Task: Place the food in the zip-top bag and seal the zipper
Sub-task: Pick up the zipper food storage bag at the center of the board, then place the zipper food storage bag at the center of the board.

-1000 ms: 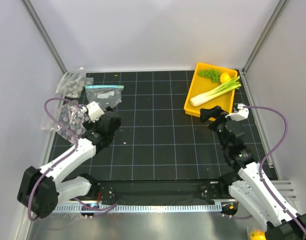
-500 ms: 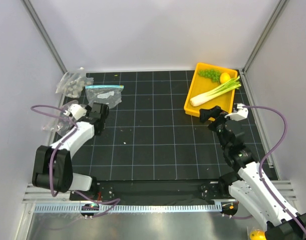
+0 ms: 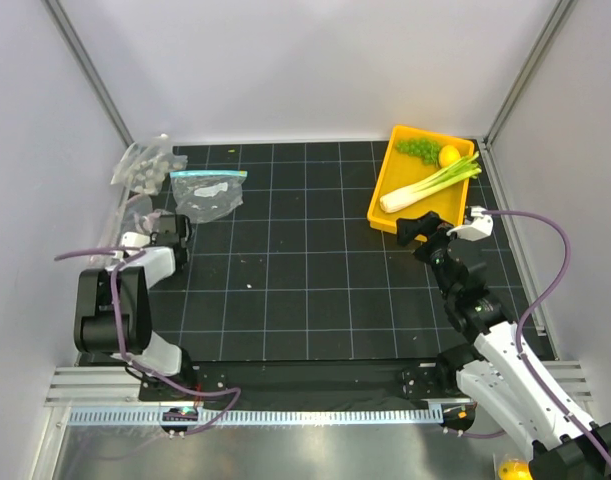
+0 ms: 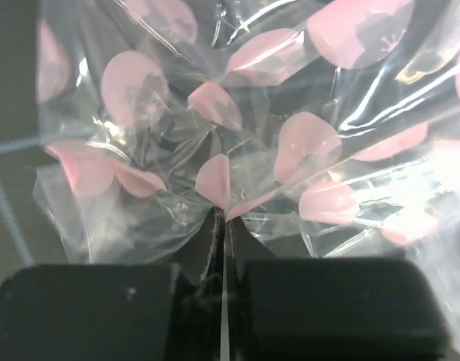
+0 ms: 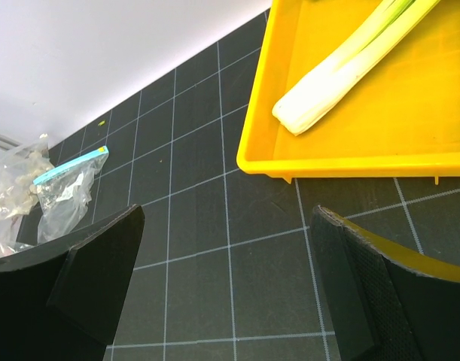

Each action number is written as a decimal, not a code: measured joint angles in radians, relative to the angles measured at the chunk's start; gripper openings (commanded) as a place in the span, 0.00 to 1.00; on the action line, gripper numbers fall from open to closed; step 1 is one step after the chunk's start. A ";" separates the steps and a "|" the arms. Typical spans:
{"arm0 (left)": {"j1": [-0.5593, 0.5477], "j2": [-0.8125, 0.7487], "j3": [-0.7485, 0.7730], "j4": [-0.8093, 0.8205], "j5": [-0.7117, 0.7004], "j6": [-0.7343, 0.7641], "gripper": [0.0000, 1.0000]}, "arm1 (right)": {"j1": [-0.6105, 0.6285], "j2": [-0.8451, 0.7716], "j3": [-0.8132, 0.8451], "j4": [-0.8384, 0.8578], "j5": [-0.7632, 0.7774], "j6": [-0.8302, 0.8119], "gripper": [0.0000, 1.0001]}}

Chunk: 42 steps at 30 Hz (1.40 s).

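The food lies in a yellow tray (image 3: 378,200) at the back right: a leek (image 3: 430,183), a lemon (image 3: 449,156) and green grapes (image 3: 417,149). The zip-top bag (image 3: 135,208) sits crumpled at the mat's left edge. My left gripper (image 3: 159,224) is shut on it. In the left wrist view the closed fingertips (image 4: 222,214) pinch a fold of the clear dotted plastic (image 4: 290,150). I cannot make out the zipper. My right gripper (image 3: 421,232) hangs open just in front of the tray, nothing between its fingers (image 5: 228,219). The leek's white end (image 5: 327,90) shows in the tray (image 5: 350,162) ahead of it.
A clear bag with a light-blue strip (image 3: 210,190) lies at the back left, also seen as the blue-strip bag (image 5: 64,197) from the right wrist. A smaller bunched dotted bag (image 3: 143,165) sits in the back-left corner. White walls and metal posts enclose the black grid mat.
My left arm has swung left and down, from near the mat's left-centre to the bag at the left edge, and its gripper has shut on the plastic. The right arm has barely moved.
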 measured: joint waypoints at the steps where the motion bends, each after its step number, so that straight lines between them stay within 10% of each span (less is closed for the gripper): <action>1: 0.006 -0.013 -0.018 0.029 0.014 -0.004 0.00 | 0.000 0.000 0.000 0.000 -0.002 0.000 1.00; 6: -0.051 -0.089 -0.049 0.096 0.092 0.008 0.00 | 0.000 0.000 0.000 0.000 -0.003 0.000 1.00; 18: -0.622 -0.475 -0.093 0.243 0.069 0.164 0.00 | 0.000 0.014 0.000 0.000 -0.018 0.000 1.00; 23: -0.698 -0.365 -0.110 0.385 0.269 0.393 0.00 | 0.000 0.014 0.000 0.001 -0.020 -0.001 1.00; 34: -1.035 -0.232 0.279 0.153 0.459 0.897 0.02 | 0.000 0.018 0.001 0.000 -0.013 -0.014 1.00; 42: -1.021 -0.320 0.246 0.077 0.399 1.043 0.71 | 0.000 0.006 0.001 0.000 -0.007 -0.019 1.00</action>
